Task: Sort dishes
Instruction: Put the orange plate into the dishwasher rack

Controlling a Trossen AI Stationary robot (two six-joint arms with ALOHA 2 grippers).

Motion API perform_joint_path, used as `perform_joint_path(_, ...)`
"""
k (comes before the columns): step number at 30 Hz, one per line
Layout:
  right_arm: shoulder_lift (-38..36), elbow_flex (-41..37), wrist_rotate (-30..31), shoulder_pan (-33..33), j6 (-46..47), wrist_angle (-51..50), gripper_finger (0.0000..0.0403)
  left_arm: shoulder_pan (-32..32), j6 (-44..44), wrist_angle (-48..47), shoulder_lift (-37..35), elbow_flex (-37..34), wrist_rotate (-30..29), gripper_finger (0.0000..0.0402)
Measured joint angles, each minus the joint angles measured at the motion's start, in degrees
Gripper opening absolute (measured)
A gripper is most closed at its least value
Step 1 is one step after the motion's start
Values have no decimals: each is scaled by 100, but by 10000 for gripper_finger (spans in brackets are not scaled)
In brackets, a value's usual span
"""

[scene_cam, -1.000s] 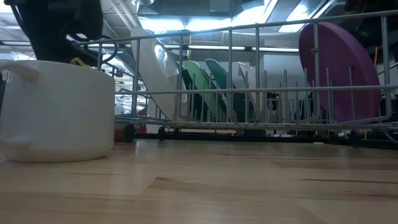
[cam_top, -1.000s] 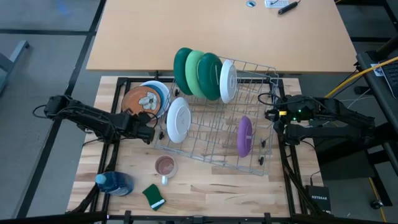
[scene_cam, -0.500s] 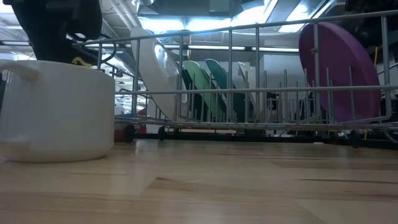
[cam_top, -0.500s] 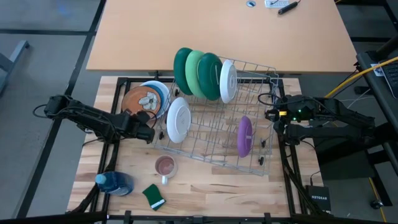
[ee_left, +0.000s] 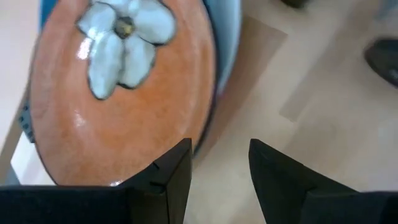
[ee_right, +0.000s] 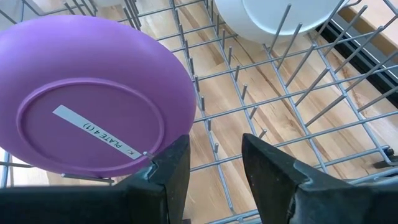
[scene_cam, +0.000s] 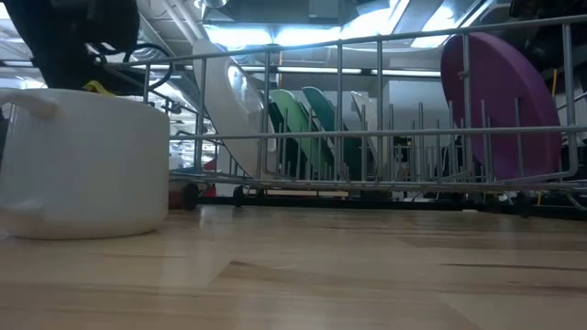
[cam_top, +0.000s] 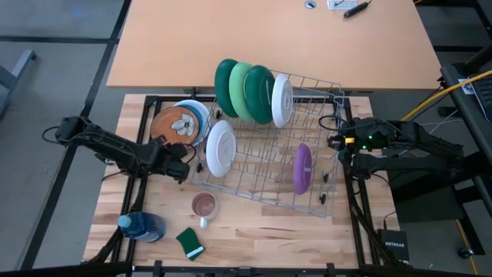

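A wire dish rack (cam_top: pixel 265 154) holds three green plates (cam_top: pixel 244 91) and a white plate (cam_top: pixel 282 100) at its far end. It also holds a white plate (cam_top: pixel 221 148) at its left and a purple plate (cam_top: pixel 302 168) at its right, all standing on edge. An orange plate with a white flower (cam_top: pixel 175 125) lies on top of a blue plate (cam_top: pixel 201 115) in a stack left of the rack. My left gripper (cam_top: pixel 183 169) is open and empty just near of that stack (ee_left: pixel 118 93). My right gripper (cam_top: pixel 336 143) is open and empty at the rack's right end, facing the purple plate (ee_right: pixel 93 118).
A small mug (cam_top: pixel 204 205), a blue bottle (cam_top: pixel 142 225) and a green sponge (cam_top: pixel 190 242) stand near the table's front edge. In the low view the mug (scene_cam: pixel 83 165) fills the left. A tan table (cam_top: pixel 269 38) lies beyond the far edge.
My left gripper has hardly moved, still open. The plates have not moved.
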Motion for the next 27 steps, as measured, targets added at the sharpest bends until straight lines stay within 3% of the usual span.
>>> perform_joint_path(7,0,0,9,0,-67,3,152,-292,-23,-153,-2,-135,-17,148)
perform_joint_path(14,0,0,11,0,-153,7,152,-287,-160,839,4,-834,-134,148)
perform_joint_path(17,-1,0,11,2,-153,9,152,-283,-312,811,4,-840,-394,148)
perform_joint_path(27,0,0,11,0,-151,192,152,-286,-110,801,-1,-511,-487,148)
